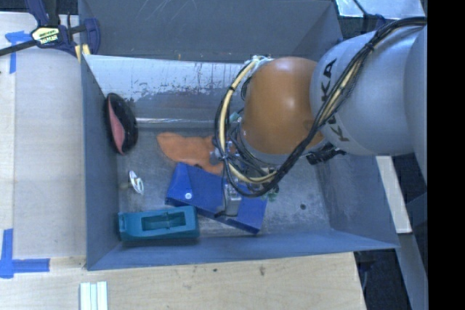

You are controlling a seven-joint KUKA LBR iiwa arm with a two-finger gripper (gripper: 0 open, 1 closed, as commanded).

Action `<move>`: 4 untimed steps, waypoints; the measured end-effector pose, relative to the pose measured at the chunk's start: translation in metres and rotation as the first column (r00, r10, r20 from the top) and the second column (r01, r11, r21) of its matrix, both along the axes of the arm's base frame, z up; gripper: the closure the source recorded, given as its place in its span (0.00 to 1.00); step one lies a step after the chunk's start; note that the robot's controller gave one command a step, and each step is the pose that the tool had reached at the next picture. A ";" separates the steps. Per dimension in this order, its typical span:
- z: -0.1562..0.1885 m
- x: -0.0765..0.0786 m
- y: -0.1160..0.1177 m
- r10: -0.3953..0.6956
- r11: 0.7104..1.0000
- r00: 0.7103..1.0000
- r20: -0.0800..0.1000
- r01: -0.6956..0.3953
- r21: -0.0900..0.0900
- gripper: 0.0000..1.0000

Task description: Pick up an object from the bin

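Camera view. Looking down into a grey metal bin (203, 25) with a handful of loose things on its floor. In from the right, a silver arm (378, 98) with an orange cover (280, 105) on the wrist, ringed by yellow and black cables (231, 109), hanging low over the near-middle of the bin. Just below the cover, the gripper (232, 201) down near floor level, set between two blue pieces: a blue blocky thing (190, 187) with a small white dot just to its left, a smaller blue piece (252, 214) just to its right, and a dark flat strip (218, 218) running under both. Cannot tell whether the blue pieces belong to one thing. Mostly hidden by cover and cables, so apart or together: cannot tell. Just behind the blue block, a flat orange thing (183, 147), partly under the cover. By the front wall, a teal rectangular thing (158, 223), right at the blue block's lower left corner. Leaning at the left wall, well apart, a black oval thing with a pink face (120, 123). Between that and the teal one, a small silvery bit (136, 183) on the floor.
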State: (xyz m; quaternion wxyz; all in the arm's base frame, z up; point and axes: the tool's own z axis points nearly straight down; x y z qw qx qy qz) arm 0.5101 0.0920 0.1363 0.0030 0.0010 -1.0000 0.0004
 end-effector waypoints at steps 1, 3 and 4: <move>0.004 0.002 0.000 -0.002 1.000 1.000 0.008 0.002 0.002 0.00; -0.061 0.061 0.019 -0.061 0.998 0.998 0.016 0.061 0.005 1.00; -0.012 0.059 0.032 -0.041 0.999 0.999 0.004 0.041 0.000 1.00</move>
